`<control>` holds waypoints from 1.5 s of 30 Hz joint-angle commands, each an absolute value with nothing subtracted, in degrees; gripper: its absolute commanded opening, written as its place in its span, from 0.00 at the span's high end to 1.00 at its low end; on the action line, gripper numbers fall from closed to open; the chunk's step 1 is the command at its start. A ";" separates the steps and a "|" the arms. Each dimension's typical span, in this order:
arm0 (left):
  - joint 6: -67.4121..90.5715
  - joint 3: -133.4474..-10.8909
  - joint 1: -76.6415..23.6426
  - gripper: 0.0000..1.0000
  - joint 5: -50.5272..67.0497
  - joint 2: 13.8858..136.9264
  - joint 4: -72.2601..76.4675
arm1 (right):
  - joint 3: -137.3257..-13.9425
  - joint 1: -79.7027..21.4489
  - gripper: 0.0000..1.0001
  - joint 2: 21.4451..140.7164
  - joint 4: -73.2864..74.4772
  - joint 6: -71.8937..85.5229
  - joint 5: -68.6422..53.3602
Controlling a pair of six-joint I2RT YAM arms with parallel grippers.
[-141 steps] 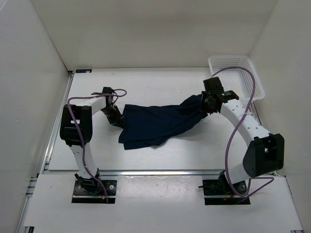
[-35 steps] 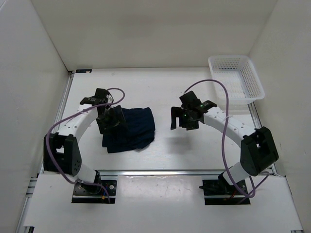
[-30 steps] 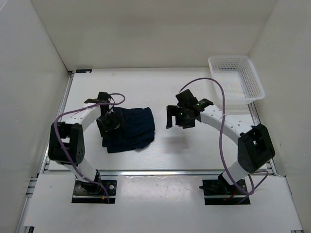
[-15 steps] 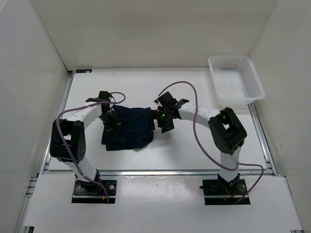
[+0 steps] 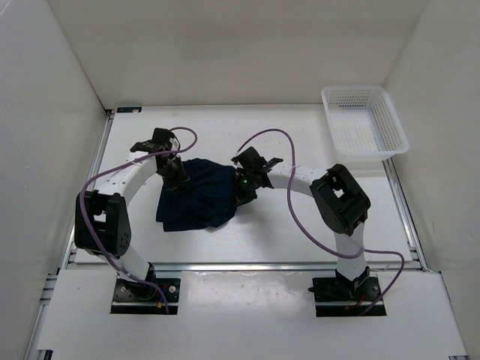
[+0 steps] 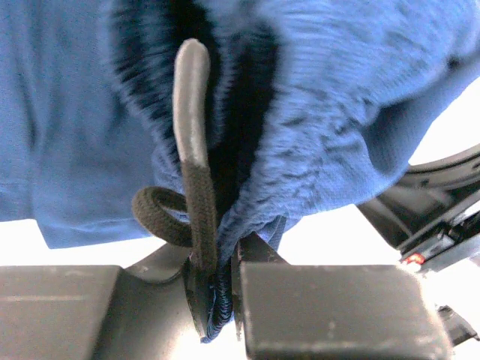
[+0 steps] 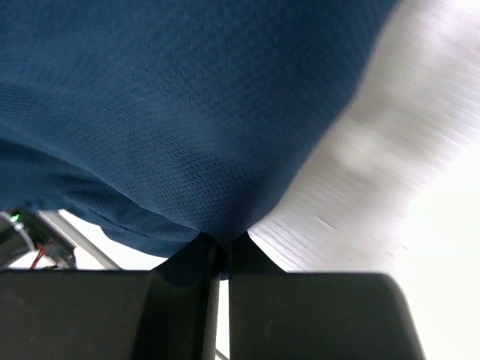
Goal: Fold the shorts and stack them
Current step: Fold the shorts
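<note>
Navy shorts (image 6: 352,105) fill both wrist views; only the left shows drawstring (image 6: 196,187).

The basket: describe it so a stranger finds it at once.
Start at the white table and go to its far right corner. There sits the basket, white plastic mesh with open top, well apart from the dark navy shorts lying left of centre.

The left arm (image 5: 124,178) and right arm (image 5: 296,178) are white tubes joined by bulky black housings (image 5: 341,199), each rising from a black base plate (image 5: 142,289). A slack purple cable (image 5: 264,133) runs up each from that plate, looping clear of the tubes. A green light (image 5: 244,181) glows near the right pincer (image 7: 221,244); the left pincer (image 6: 221,285) shares its flat, dark grey fingers (image 6: 337,307).
</note>
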State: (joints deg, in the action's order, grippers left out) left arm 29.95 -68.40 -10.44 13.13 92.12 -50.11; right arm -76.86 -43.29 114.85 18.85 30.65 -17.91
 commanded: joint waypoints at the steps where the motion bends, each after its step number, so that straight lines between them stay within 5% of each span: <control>1: 30.32 -69.96 -14.92 0.90 14.42 89.99 -50.71 | -73.32 -41.76 1.00 109.61 17.75 31.20 -13.63; 15: 39.11 -87.00 -31.82 0.90 11.07 101.24 -51.24 | -55.55 -31.64 1.00 84.38 29.53 24.97 -0.44; 16: 39.11 -87.01 -31.82 0.90 10.29 101.25 -52.02 | -55.55 -31.12 0.91 84.38 29.53 24.96 0.26; 17: 39.11 -87.01 -31.82 0.90 9.67 101.25 -53.08 | -56.24 -31.11 0.54 83.85 30.14 24.96 0.26; 20: 40.25 -86.05 -31.82 0.90 8.18 99.50 -53.61 | -57.65 -31.11 0.21 83.85 30.67 24.96 0.88; 28: 42.87 -77.97 -30.41 0.90 2.21 98.79 -53.61 | -58.27 -31.11 0.09 83.85 31.20 24.43 0.35; 30: 44.90 -75.86 -29.88 0.90 -1.05 97.57 -53.61 | -58.27 -31.11 0.09 83.33 31.90 24.43 0.87; 33: 47.02 -72.60 -28.57 0.77 -2.72 95.81 -53.61 | -57.75 -31.11 0.09 82.80 31.90 24.43 0.88; 34: 47.54 -72.08 -27.87 0.40 -2.72 95.28 -53.61 | -57.74 -31.11 0.09 82.79 32.43 24.43 0.88; 35: 47.03 -72.07 -27.86 0.19 -2.03 94.66 -53.61 | -58.27 -31.11 0.09 82.79 32.43 24.43 0.88; 37: 46.50 -72.07 -27.25 0.07 -2.02 93.53 -55.71 | -59.75 -31.11 0.09 82.79 32.95 23.91 0.88; 41: 46.49 -76.80 -27.25 0.06 -5.79 89.13 -60.20 | -64.14 -31.11 0.10 82.79 34.10 23.91 0.27; 42: 46.49 -77.86 -27.86 0.14 -7.37 88.43 -60.90 | -65.12 -31.11 0.12 82.79 34.10 23.91 -0.26; 45: 46.49 -80.15 -28.39 0.42 -7.13 87.19 -60.04 | -69.76 -31.11 0.46 85.68 34.10 23.91 -2.89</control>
State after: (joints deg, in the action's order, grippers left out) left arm 46.48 -77.10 -27.73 -4.64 91.05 -59.59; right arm -64.07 -31.46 84.97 34.13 24.47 -0.60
